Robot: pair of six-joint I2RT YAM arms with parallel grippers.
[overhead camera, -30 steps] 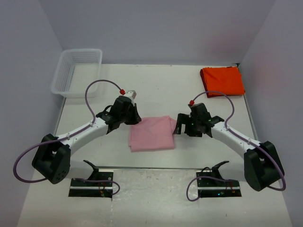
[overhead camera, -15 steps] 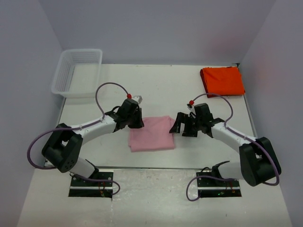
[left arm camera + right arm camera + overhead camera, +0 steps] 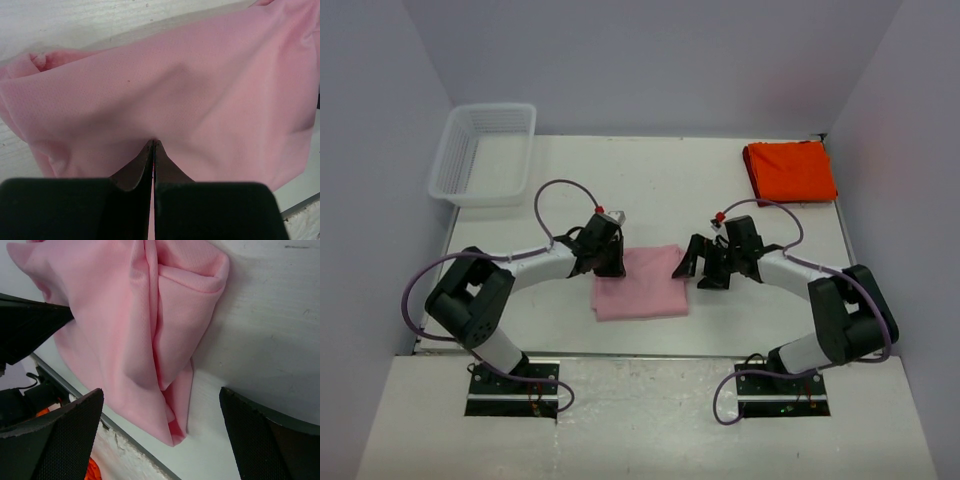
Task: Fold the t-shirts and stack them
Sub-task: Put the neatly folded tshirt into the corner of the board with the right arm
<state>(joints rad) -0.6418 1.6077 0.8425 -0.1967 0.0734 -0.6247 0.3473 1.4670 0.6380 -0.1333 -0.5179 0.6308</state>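
Two black robot arms reach inward across a white desk. A folded light pink t-shirt lies flat between them.

The left claw is over the shirt's upper left part. In the wrist view its two fingers are pressed together. Pink cloth lies smooth under their tips and a sliver of pink shows in the seam between them, but the claw is not pinching the fabric. The rest of the shirt spreads away in front of this claw, with a rumpled fold off to one side.

The right claw is at the shirt's upper right corner. Its fingers are spread wide and grip nothing. The shirt's layered, folded edge lies in the gap between them and the bare desk lies alongside.

A folded bright orange-red t-shirt lies well beyond the right claw, near the far right corner of the desk. A white mesh basket stands well beyond the left claw, at the far left corner.
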